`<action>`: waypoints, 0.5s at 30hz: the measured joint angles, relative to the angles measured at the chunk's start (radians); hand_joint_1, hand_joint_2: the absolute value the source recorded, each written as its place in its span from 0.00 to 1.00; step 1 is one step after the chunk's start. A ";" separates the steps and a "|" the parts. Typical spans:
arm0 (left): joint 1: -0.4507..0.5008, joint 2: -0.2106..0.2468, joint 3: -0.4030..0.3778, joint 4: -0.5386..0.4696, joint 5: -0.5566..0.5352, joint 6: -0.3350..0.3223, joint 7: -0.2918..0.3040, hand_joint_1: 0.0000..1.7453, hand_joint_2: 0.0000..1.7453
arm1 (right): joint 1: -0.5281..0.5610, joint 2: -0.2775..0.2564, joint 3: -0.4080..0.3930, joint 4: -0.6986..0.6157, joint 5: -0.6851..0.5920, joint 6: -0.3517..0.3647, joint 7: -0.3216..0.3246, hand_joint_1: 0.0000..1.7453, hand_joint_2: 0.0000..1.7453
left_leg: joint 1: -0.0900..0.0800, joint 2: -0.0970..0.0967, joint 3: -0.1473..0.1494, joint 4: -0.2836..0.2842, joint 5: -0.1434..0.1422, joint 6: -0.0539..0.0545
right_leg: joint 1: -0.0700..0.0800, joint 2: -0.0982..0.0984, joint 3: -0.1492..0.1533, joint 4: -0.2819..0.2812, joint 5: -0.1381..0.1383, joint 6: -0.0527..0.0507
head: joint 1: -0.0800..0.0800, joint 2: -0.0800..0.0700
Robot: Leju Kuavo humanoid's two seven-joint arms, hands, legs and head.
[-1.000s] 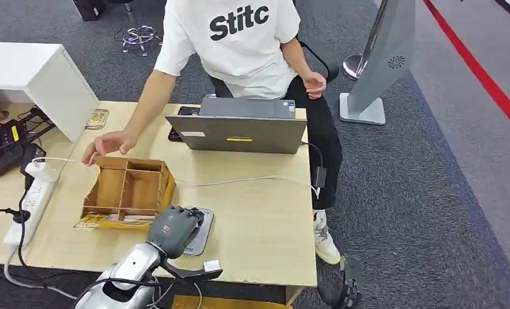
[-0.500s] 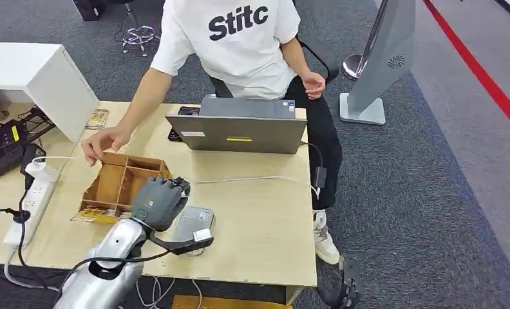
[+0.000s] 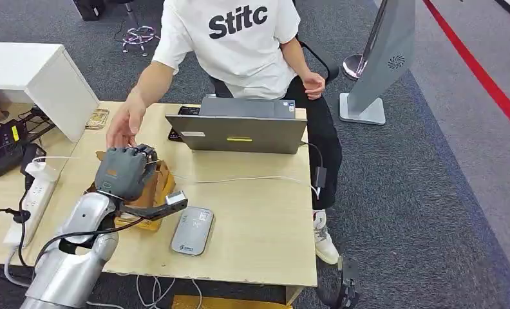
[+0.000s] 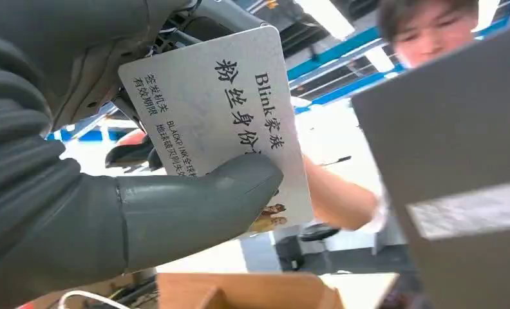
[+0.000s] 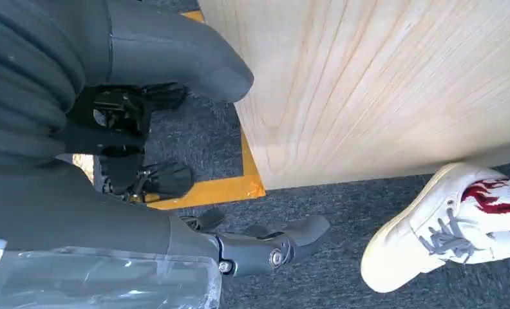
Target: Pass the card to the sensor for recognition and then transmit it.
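Over wooden organizer (image 3: 157,187) | left hand (image 3: 123,171) pinches ID card (image 4: 226,122) | right hand (image 5: 175,58) empty, fingers apart | risk: thin thumb hold, card drops before person's hand (image 3: 123,125) takes it

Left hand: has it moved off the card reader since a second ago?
Yes. The left hand has moved from above the card reader, which stayed put, to above the wooden organizer, nearer the person's hand.

- dark grey carpet floor (image 3: 407,193) all round, with a red stripe (image 3: 478,71) running across it at the far right.
- pale wood worktop (image 3: 259,219), a white cabinet (image 3: 40,80) at its left end.
- grey standing panel (image 3: 384,58) on a flat base beside a chrome stand foot (image 3: 351,66).
- yellow floor marking (image 5: 207,190) beneath the worktop edge.
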 joint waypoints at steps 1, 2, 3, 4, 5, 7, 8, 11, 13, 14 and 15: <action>0.000 0.000 0.000 0.000 0.000 0.000 0.000 1.00 1.00 | 0.000 0.000 0.000 0.000 0.000 0.000 0.000 0.00 1.00 | 0.000 0.000 0.000 0.000 0.000 0.000 | 0.000 0.000 0.000 0.000 0.000 0.000 | 0.000 0.000; 0.000 0.000 0.000 0.000 0.000 0.000 0.000 1.00 1.00 | 0.000 0.000 0.000 0.000 0.000 0.000 0.000 0.00 1.00 | 0.000 0.000 0.000 0.000 0.000 0.000 | 0.000 0.000 0.000 0.000 0.000 0.000 | 0.000 0.000; 0.000 0.000 0.002 0.000 0.000 0.000 0.000 1.00 1.00 | 0.000 0.000 0.000 0.000 -0.001 0.000 0.000 0.00 1.00 | 0.000 0.000 0.000 0.000 0.000 0.000 | 0.000 0.000 0.000 0.000 0.000 0.000 | 0.000 0.000; 0.000 0.002 0.014 0.000 0.002 0.000 0.000 1.00 1.00 | 0.000 0.000 0.001 0.000 -0.003 0.000 0.000 0.00 1.00 | 0.000 0.000 0.000 0.000 0.000 0.000 | 0.000 0.000 0.000 0.000 0.000 0.000 | 0.000 0.000; 0.001 0.003 0.030 -0.005 0.003 0.000 0.000 1.00 1.00 | 0.000 0.000 0.003 0.002 -0.003 0.000 0.000 0.00 1.00 | 0.000 0.000 0.000 0.000 0.000 0.000 | 0.000 0.000 0.000 0.000 0.000 0.000 | 0.000 0.000; 0.026 0.007 0.107 -0.035 0.008 0.079 -0.003 0.91 1.00 | 0.000 0.000 0.011 0.003 -0.004 0.000 0.000 0.00 1.00 | 0.000 0.000 0.000 0.000 0.000 0.000 | 0.000 0.000 0.000 0.000 0.000 0.000 | 0.000 0.000; 0.047 0.005 0.141 -0.071 0.010 0.109 -0.014 0.89 1.00 | 0.001 0.000 0.011 0.003 -0.004 0.000 0.000 0.00 1.00 | 0.000 0.000 0.000 0.000 0.000 0.000 | 0.000 0.000 0.000 0.000 0.000 0.000 | 0.000 0.000; 0.056 0.002 0.157 -0.093 0.007 0.116 -0.025 0.20 1.00 | 0.001 0.000 0.013 0.004 -0.004 0.000 0.000 0.00 1.00 | 0.000 0.000 -0.001 0.000 0.000 0.000 | 0.000 0.000 0.000 0.000 0.000 0.000 | 0.000 0.000; 0.069 -0.003 0.171 -0.104 0.006 0.116 -0.032 0.00 1.00 | 0.001 0.000 0.013 0.004 -0.004 0.000 0.001 0.00 1.00 | 0.000 0.000 -0.001 0.000 0.000 0.000 | 0.000 0.000 -0.001 0.000 0.000 0.000 | 0.000 0.000; 0.074 -0.005 0.174 -0.106 0.003 0.114 -0.034 0.00 1.00 | 0.001 0.000 0.013 0.004 -0.005 0.000 0.002 0.00 1.00 | 0.000 0.000 -0.001 0.000 0.000 0.000 | 0.000 0.000 -0.001 0.000 0.000 0.000 | 0.000 0.000; 0.077 -0.005 0.176 -0.107 0.002 0.114 -0.036 0.00 1.00 | 0.001 0.000 0.013 0.004 -0.005 0.000 0.003 0.00 1.00 | 0.000 0.000 -0.001 0.000 0.000 0.000 | 0.000 0.000 -0.001 0.000 0.000 0.000 | 0.000 0.000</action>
